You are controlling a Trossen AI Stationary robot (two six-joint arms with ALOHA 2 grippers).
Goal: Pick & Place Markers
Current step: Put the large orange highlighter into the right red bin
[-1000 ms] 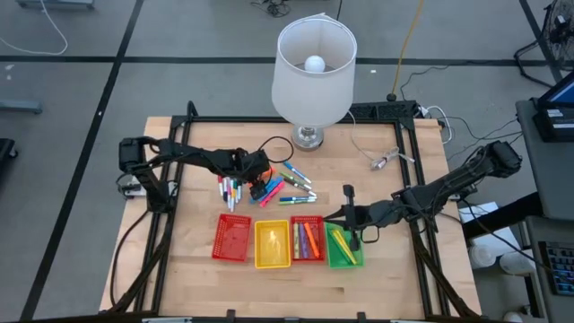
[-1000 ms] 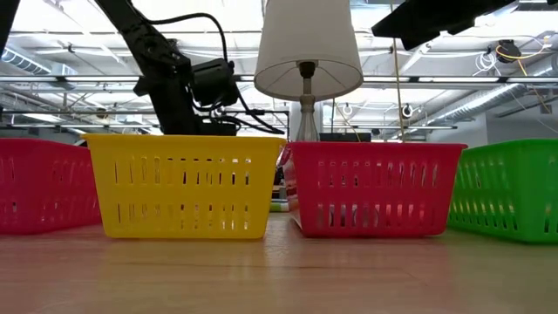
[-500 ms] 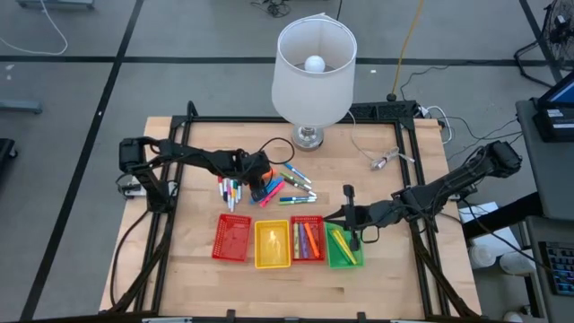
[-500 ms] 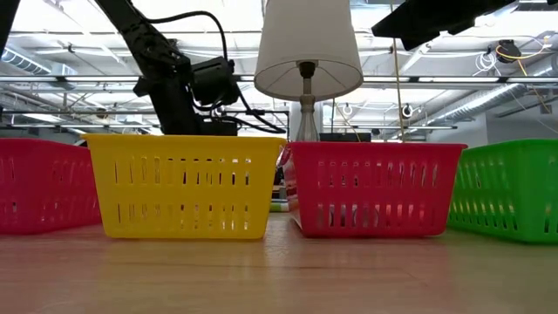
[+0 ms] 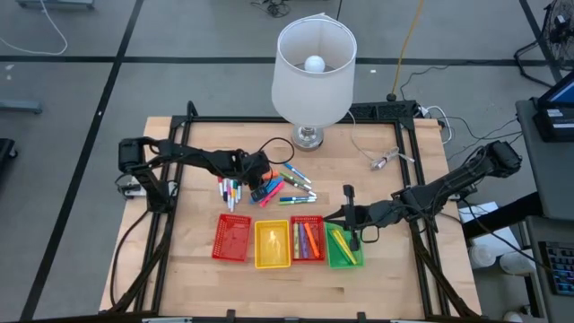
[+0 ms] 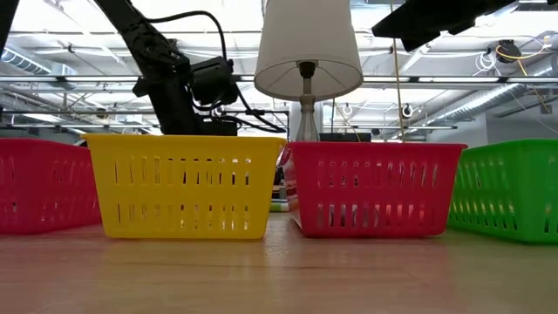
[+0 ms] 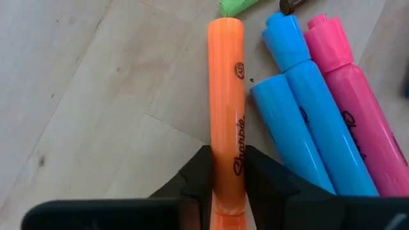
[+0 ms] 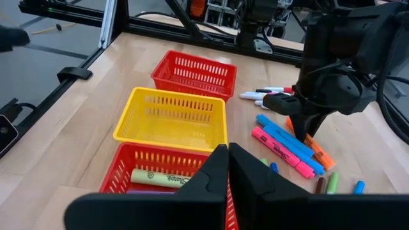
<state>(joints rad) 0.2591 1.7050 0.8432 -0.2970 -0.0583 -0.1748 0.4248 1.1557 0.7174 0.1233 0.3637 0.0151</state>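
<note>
Since a second ago, little on the tabletop [image 5: 377, 269] has shifted; what changed is my left gripper [image 7: 227, 167], whose fingers [image 7: 195, 179] have drawn in from wide apart to clamp an orange marker [image 7: 226, 102] on both sides, while the arm stayed low over the loose pile.

Going from big to small: the lamp [image 5: 313, 67] stands at the far side of the tabletop. Nearer the front edge sits a row of four mesh trays: a red tray [image 5: 231, 239], a yellow tray [image 5: 273, 244], a second red tray [image 5: 307, 239] with several markers already in it, and a green tray [image 5: 343, 248] with some as well. My right gripper [image 8: 228, 167] waits by the green tray, fingers pressed together on nothing. Between the lamp and the trays lie the unsorted markers [image 5: 289, 187], with a separate cluster of thin white ones [image 5: 230, 193] just beside them.

The orange marker rests flat on the wood, with two blue markers [image 7: 300, 121] just beside it and a pink one [image 7: 351, 108] touching the blues.

I judge the step in hand to be the grasp itself, just completed. Next I would need a straight lift so the neighbouring blues are not dragged along, then a carry toward the trays, probably the red one holding an orange marker.
</note>
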